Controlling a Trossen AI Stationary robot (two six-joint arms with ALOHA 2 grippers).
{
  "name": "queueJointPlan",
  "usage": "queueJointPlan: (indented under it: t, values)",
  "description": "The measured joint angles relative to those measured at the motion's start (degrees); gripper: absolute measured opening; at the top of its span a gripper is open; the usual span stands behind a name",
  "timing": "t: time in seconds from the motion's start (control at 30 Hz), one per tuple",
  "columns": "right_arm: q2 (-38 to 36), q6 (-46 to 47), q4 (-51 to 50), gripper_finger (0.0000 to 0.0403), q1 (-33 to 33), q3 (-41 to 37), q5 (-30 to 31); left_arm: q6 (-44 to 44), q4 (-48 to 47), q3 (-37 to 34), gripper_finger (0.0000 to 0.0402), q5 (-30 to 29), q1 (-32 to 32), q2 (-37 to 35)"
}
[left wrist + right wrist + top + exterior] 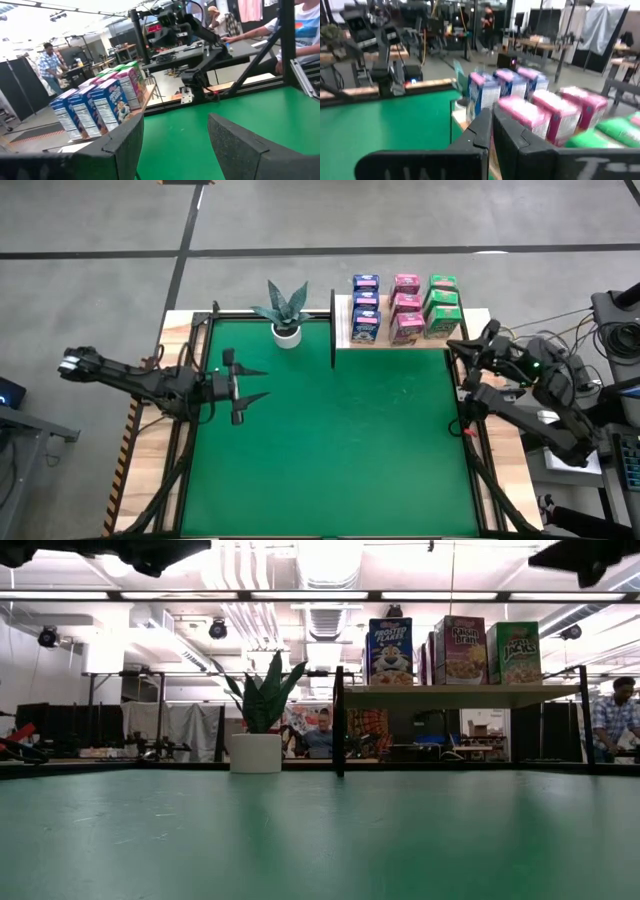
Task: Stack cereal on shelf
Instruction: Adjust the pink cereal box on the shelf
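Observation:
The cereal boxes stand upright on the shelf (344,332), a light-wood board with black uprights at the table's far right. They form a blue row (365,306), a pink row (406,306) and a green row (441,302). The low view shows the board (460,696) raised above the mat with boxes on top. My left gripper (256,385) hovers open over the mat's left side, pointing level toward the right, with nothing between its fingers (127,142). My right gripper (491,120) is shut and empty near the table's right edge, just short of the shelf's near right corner.
A potted plant (286,315) in a white pot stands at the far edge, left of the shelf's black upright (332,328). The green mat (340,450) spreads between the arms. People show in the room beyond the table (50,60).

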Motion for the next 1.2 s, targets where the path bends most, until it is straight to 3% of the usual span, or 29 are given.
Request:
queueJointPlan:
  t: [0.23, 0.5, 1.2]
  values:
    - [-4.65, 8.79, 1.95, 0.0009, 0.00, -2.06, -0.16, -1.10, -0.09, -0.71, 0.0204, -0.04, 3.13, -1.48]
    - [-9.04, 10.28, 12.21, 0.0009, 0.00, -8.42, -8.57, -3.87, 0.52, -0.75, 0.0203, -0.04, 6.13, -1.84]
    - [-9.15, 4.03, 42.14, 0.0009, 0.11, -29.97, -16.60, -7.72, 0.38, -1.75, 0.0203, 0.02, 6.35, -1.84]
